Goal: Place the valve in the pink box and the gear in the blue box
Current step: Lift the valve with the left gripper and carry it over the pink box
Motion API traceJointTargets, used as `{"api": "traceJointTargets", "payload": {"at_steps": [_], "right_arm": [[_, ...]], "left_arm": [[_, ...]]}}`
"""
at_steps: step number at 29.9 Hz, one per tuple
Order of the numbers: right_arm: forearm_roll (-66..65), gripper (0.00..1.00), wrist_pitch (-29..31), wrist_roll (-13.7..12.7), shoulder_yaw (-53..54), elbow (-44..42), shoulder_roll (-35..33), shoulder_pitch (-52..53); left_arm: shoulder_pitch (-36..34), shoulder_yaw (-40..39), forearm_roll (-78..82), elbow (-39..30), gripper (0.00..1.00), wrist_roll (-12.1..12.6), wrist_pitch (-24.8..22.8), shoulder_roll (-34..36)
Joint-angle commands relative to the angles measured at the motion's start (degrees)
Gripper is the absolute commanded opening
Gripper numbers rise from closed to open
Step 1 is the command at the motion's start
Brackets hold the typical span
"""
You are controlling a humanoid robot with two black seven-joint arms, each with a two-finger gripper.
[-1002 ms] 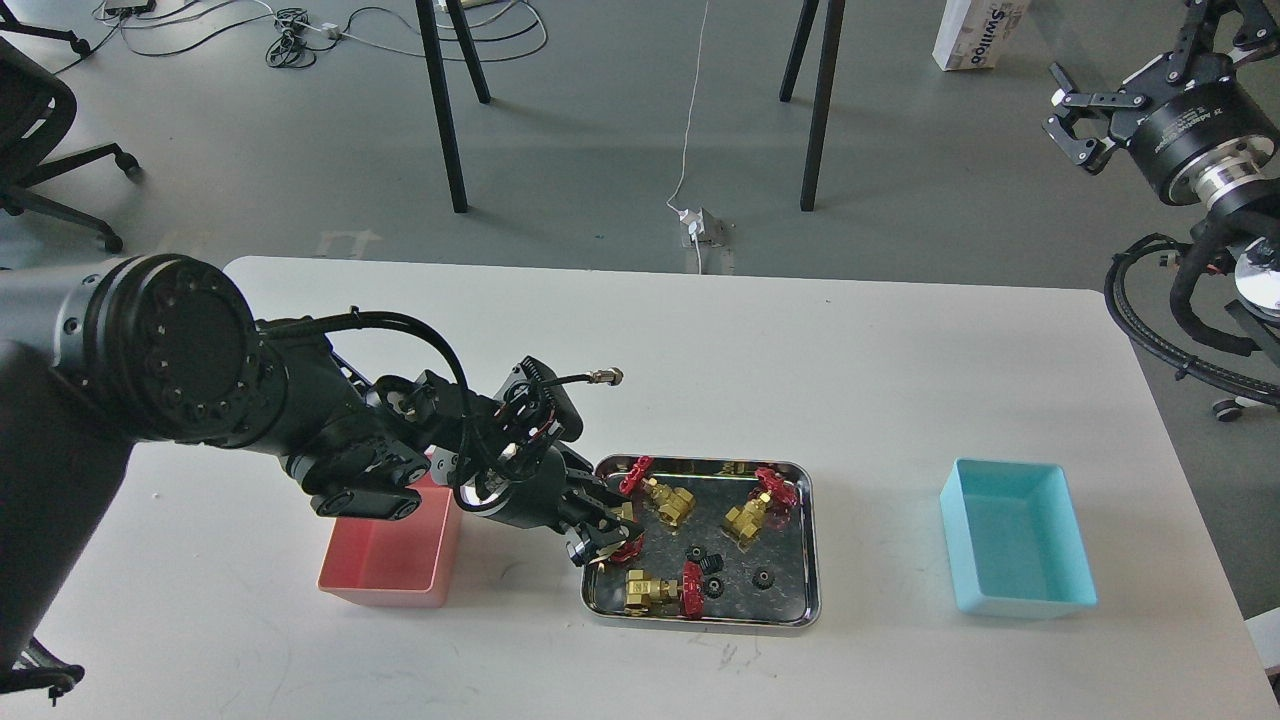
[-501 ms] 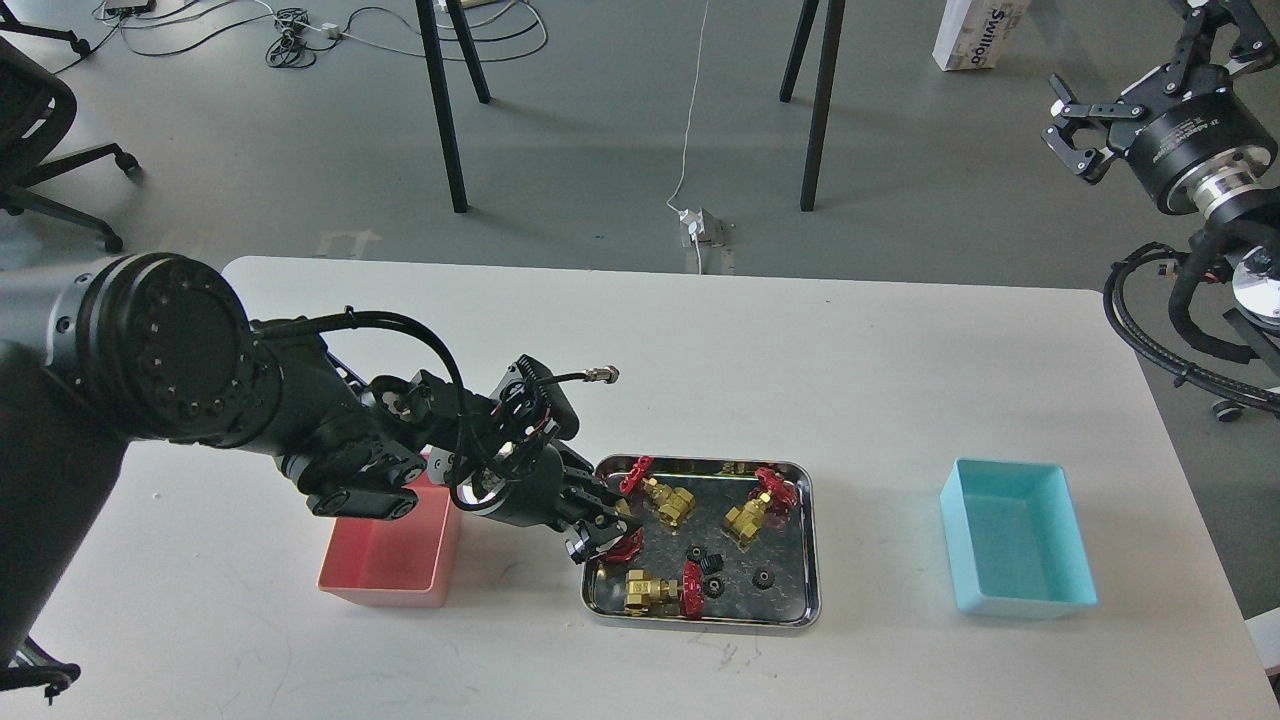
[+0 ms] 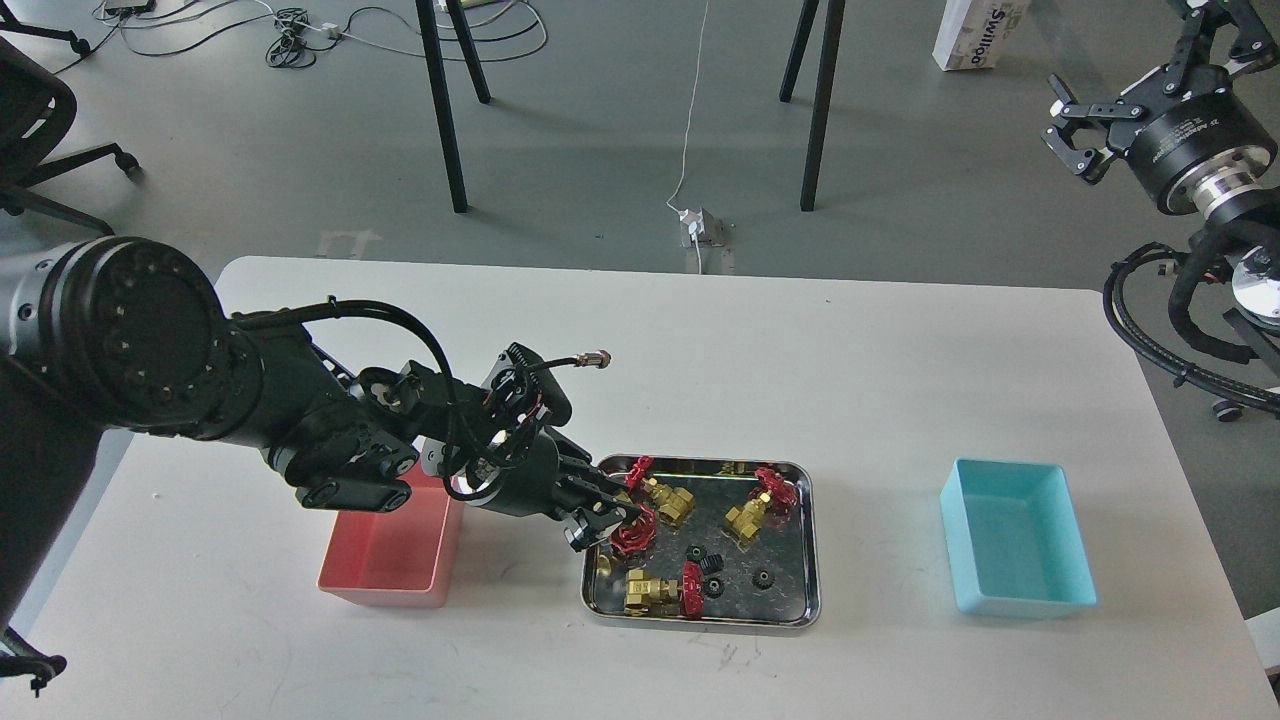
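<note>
My left gripper (image 3: 604,522) is over the left end of the steel tray (image 3: 800,612) and is shut on a valve (image 3: 632,538), whose red handwheel shows at the fingertips, held just above the tray floor. Three more valves lie in the tray, at the back left (image 3: 666,498), the back right (image 3: 757,508) and the front (image 3: 660,590). Black gears (image 3: 712,584) (image 3: 763,578) lie between them. The pink box (image 3: 385,560) stands left of the tray, partly under my left arm. The blue box (image 3: 1015,535) stands to the right. My right gripper (image 3: 1078,130) is open, high at the far right.
The white table's far edge (image 3: 700,280) runs behind the tray. Table legs (image 3: 445,110) and cables lie on the floor beyond. My right arm's cable loop (image 3: 1150,330) hangs off the table's right edge.
My left gripper has risen slightly and drawn back, bringing the valve up with it; its red handwheel now shows fully. The right gripper has shifted a little downward.
</note>
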Motion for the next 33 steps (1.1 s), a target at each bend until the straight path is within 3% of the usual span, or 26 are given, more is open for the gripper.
{"api": "traceJointTargets", "payload": {"at_steps": [1,15,19,24,33], "right_arm": [[-0.07,0.99,-0.04,0.00,-0.01,-0.06,0.00,0.00],[-0.07,0.99,-1.27,0.00,0.08,-0.15,0.61,0.09],[0.10,0.99,-3.63,0.00,0.08,0.99,0.70,0.52],[0.02,0.99,-14.62,-0.53,-0.71,3.55,0.88,7.45],[-0.16,0.99,-15.33,-0.62,-1.41,2.93,1.32,9.23]], "left_arm": [[-0.10,0.00,0.00,-0.11,0.27,0.00,-0.01,0.21],[-5.54,0.00,0.08,-6.69,0.25,0.00,0.07,3.45],[-9.49,-0.18,0.26,-10.47,0.25,0.00,1.04,7.49],[-12.84,-0.09,0.35,-13.63,0.25,0.00,3.68,13.90],[-17.76,0.44,6.84,-25.41,0.26,0.00,3.86,27.78]]}}
